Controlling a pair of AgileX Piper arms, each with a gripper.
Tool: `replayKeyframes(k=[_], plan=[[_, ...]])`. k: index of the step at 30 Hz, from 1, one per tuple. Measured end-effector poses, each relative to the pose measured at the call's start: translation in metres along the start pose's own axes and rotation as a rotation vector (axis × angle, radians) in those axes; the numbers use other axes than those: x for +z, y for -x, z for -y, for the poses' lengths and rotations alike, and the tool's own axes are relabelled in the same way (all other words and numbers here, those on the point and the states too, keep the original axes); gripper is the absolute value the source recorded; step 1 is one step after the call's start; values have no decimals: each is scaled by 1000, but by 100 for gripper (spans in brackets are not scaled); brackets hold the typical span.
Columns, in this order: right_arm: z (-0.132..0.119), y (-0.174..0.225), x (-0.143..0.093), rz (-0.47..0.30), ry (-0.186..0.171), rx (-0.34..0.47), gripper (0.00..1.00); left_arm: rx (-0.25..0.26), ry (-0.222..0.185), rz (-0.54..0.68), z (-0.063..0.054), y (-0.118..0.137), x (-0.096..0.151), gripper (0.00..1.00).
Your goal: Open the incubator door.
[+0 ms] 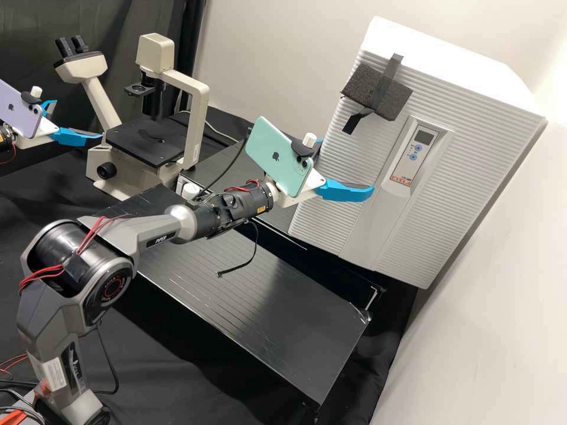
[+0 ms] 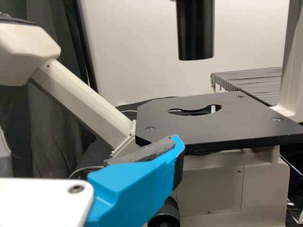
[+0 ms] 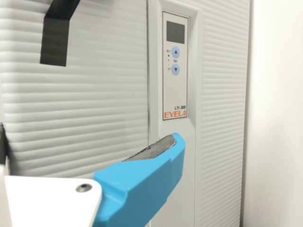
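As the door (image 1: pixel 460 177) is shut, right gripper (image 1: pixel 347 166) hovers near, presumably to open it, jaws well apart, empty; left gripper (image 1: pixel 79 119) likewise

Counted one incubator (image 1: pixel 472 106) | one foam block (image 1: pixel 378 91) | one display (image 3: pixel 175 32) | two blue buttons (image 3: pixel 175 52) | one microscope (image 1: pixel 196 133) | two eyepieces (image 1: pixel 78 42) | left gripper (image 1: pixel 77 121) and right gripper (image 1: pixel 347 166), making two | lilac phone (image 1: pixel 20 116) and green phone (image 1: pixel 274 158), also two | two robot arms (image 1: pixel 112 283) | one dark curtain (image 2: pixel 49 127)
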Motion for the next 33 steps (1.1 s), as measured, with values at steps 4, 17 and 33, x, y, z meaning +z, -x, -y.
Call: replayKeyframes(k=[4, 17, 33], plan=[[0, -1, -3, -2, 10, -12, 0, 0, 0, 0, 0, 0, 0, 100], [5, 1, -7, -5, 12, -36, 0, 0, 0, 0, 0, 0, 0, 100], [5, 3, -11, -9, 30, -65, 0, 0, 0, 0, 0, 0, 0, 100]])
